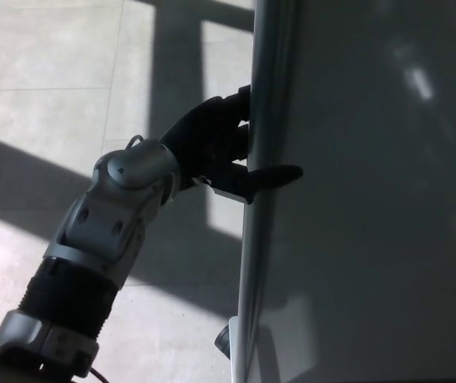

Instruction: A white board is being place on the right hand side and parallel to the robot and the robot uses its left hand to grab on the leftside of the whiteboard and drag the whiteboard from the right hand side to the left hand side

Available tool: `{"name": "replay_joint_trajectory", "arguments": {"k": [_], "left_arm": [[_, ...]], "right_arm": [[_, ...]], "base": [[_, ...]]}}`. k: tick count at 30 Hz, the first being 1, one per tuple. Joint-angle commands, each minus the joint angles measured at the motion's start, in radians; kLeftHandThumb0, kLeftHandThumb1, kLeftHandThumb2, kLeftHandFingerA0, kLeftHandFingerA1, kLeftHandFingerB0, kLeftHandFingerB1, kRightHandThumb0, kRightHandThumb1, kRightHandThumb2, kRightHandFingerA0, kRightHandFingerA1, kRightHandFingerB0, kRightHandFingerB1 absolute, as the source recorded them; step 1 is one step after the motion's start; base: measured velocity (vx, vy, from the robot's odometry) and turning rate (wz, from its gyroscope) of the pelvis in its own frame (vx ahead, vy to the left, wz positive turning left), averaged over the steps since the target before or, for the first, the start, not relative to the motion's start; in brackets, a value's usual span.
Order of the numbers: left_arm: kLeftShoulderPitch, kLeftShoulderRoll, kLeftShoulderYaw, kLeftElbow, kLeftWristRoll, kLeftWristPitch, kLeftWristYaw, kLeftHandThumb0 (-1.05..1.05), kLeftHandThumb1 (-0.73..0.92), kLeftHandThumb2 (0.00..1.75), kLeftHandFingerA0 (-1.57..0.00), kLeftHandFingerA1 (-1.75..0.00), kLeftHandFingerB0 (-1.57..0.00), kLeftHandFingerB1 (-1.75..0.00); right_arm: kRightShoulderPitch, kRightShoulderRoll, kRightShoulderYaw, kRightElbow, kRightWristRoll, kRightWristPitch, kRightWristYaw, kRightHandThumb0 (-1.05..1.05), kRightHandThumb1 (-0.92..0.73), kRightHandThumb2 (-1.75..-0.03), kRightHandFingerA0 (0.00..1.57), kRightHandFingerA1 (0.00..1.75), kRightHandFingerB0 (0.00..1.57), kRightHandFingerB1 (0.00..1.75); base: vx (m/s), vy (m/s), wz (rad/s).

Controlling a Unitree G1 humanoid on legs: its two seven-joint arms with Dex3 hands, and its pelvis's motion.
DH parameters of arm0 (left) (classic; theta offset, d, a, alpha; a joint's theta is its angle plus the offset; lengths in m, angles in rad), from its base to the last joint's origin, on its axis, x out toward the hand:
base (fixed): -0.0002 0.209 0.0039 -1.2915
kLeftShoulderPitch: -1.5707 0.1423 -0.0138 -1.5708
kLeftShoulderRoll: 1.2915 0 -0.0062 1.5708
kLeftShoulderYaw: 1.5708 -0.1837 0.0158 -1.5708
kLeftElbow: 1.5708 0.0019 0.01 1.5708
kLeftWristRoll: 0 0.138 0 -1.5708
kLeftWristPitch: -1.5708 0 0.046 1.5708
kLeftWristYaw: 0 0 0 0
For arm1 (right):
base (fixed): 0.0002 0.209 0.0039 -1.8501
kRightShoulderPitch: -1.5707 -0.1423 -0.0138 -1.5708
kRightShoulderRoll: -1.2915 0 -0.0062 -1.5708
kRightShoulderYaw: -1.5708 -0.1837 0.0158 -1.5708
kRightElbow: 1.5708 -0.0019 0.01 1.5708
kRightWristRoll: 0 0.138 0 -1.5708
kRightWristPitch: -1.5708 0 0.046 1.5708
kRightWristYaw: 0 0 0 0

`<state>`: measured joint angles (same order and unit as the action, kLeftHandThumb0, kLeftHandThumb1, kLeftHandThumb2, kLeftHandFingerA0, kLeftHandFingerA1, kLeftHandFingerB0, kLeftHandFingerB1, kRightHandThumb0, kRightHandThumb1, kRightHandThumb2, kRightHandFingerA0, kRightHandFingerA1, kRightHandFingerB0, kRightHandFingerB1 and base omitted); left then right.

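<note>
Head view: the whiteboard (371,207) fills the right half of the scene, a broad grey, glossy face with pale reflections, standing upright on the robot's right. Its metal frame edge (253,239) runs from the far top of the picture down to the near bottom, and marks the board's left side. At the near end of that edge a small dark caster or foot (223,341) shows just beside the frame.

To the left lies the tiled floor (44,104), light stone with thin joints, crossed by wide bands of shadow and bright sun patches.

The left arm (104,239) comes in from the near left corner — a black ribbed sleeve, then a grey wrist casing with round fasteners — and reaches toward the board's left edge. The left hand (212,148) is at the frame: its thumb (271,175) lies across the front face of the board, pointing right, while the two thick fingers (234,104) go behind the frame edge, their tips hidden. So the hand is open around the left edge of the whiteboard, thumb in front and fingers behind.

The right hand does not show.
</note>
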<state>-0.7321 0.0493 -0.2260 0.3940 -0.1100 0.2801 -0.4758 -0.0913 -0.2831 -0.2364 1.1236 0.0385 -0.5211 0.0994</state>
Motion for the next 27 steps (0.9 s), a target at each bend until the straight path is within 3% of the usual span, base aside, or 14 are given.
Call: {"name": "replay_joint_trajectory", "arguments": {"k": [1, 3, 4, 5, 6, 7, 8, 9, 10, 11, 13, 20, 27], "left_arm": [[0.019, -0.027, -0.019, 0.002, 0.039, -0.018, 0.026, -0.66, 0.41, 0.79, -0.02, -0.33, 0.00, -0.08], [0.030, -0.038, -0.017, -0.006, 0.043, -0.018, 0.041, -0.62, 0.40, 0.78, -0.01, -0.41, -0.03, -0.12], [0.039, -0.046, -0.015, -0.010, 0.043, -0.023, 0.052, -0.64, 0.48, 0.56, -0.25, -0.36, 0.00, -0.19], [0.052, -0.057, -0.011, -0.014, 0.042, -0.031, 0.066, -0.64, 0.48, 0.56, -0.25, -0.36, 0.00, -0.19], [0.066, -0.067, -0.008, -0.016, 0.046, -0.053, 0.083, -0.66, 0.42, 0.77, -0.38, -0.50, -0.03, -0.19], [0.080, -0.077, -0.004, -0.015, 0.051, -0.080, 0.101, -0.60, 0.45, 0.75, -0.60, -0.55, -0.05, -0.30], [0.088, -0.085, 0.000, -0.012, 0.055, -0.103, 0.115, -0.60, 0.45, 0.75, -0.60, -0.55, -0.05, -0.30], [0.097, -0.089, -0.004, -0.002, 0.072, -0.144, 0.135, -0.36, 0.63, 0.59, -0.84, -0.49, -0.23, -0.29], [0.107, -0.091, -0.011, 0.012, 0.097, -0.200, 0.160, -0.36, 0.63, 0.59, -0.84, -0.49, -0.23, -0.29], [0.115, -0.100, -0.008, 0.052, 0.114, -0.267, 0.197, -0.13, 0.78, 0.64, -1.04, -0.54, -0.65, -0.42], [0.118, -0.098, -0.005, 0.056, 0.119, -0.263, 0.211, -0.10, 0.79, 0.62, -1.01, -0.71, -0.90, -0.55], [0.132, -0.094, 0.036, 0.080, 0.098, -0.293, 0.228, -0.06, 0.79, 0.67, -0.97, -0.76, -0.86, -0.62], [0.157, -0.026, 0.060, 0.071, 0.103, -0.341, 0.193, -0.11, 0.80, 0.64, -0.99, -0.69, -0.84, -0.60]], "right_arm": [[0.000, -0.023, 0.008, 0.001, -0.011, -0.017, -0.015, -0.78, -0.75, -0.63, 0.86, 0.89, 0.42, 0.50], [-0.002, -0.021, 0.012, 0.002, -0.014, -0.020, -0.019, -0.78, -0.75, -0.63, 0.85, 0.88, 0.42, 0.50], [-0.001, -0.021, 0.015, 0.001, -0.018, -0.021, -0.024, -0.78, -0.75, -0.63, 0.87, 0.89, 0.42, 0.50], [-0.001, -0.022, 0.019, 0.000, -0.022, -0.022, -0.030, -0.78, -0.75, -0.63, 0.87, 0.89, 0.42, 0.50], [0.000, -0.024, 0.021, 0.000, -0.023, -0.023, -0.028, -0.78, -0.75, -0.63, 0.87, 0.90, 0.41, 0.50], [-0.001, -0.025, 0.022, 0.002, -0.023, -0.022, -0.027, -0.78, -0.75, -0.63, 0.86, 0.90, 0.42, 0.50], [-0.003, -0.026, 0.023, 0.004, -0.022, -0.021, -0.027, -0.78, -0.75, -0.63, 0.86, 0.90, 0.42, 0.50], [-0.004, -0.027, 0.026, 0.005, -0.025, -0.021, -0.030, -0.78, -0.76, -0.63, 0.86, 0.89, 0.42, 0.51], [-0.005, -0.028, 0.029, 0.007, -0.028, -0.021, -0.034, -0.78, -0.76, -0.63, 0.86, 0.89, 0.42, 0.51], [-0.003, -0.027, 0.027, 0.003, -0.024, -0.022, -0.031, -0.77, -0.76, -0.62, 0.85, 0.90, 0.42, 0.51], [-0.004, -0.026, 0.027, 0.004, -0.020, -0.023, -0.027, -0.77, -0.75, -0.63, 0.86, 0.91, 0.43, 0.51], [-0.004, -0.031, 0.033, 0.010, -0.028, -0.030, -0.033, -0.78, -0.75, -0.63, 0.86, 0.91, 0.43, 0.51], [-0.012, -0.035, 0.033, 0.016, -0.030, -0.027, -0.036, -0.78, -0.74, -0.63, 0.87, 0.90, 0.43, 0.51]], "base": [[0.00, 0.000, 0.00], [0.00, 0.000, 0.00], [0.00, 0.000, 0.00], [0.00, 0.000, 0.00], [0.00, 0.000, 0.00], [0.00, 0.000, 0.00], [0.00, 0.000, 0.00], [0.00, 0.000, 0.00], [0.00, 0.000, 0.00], [0.00, 0.000, 0.00], [0.00, 0.000, 0.00], [0.00, 0.000, 0.00], [0.00, 0.000, 0.00]]}}
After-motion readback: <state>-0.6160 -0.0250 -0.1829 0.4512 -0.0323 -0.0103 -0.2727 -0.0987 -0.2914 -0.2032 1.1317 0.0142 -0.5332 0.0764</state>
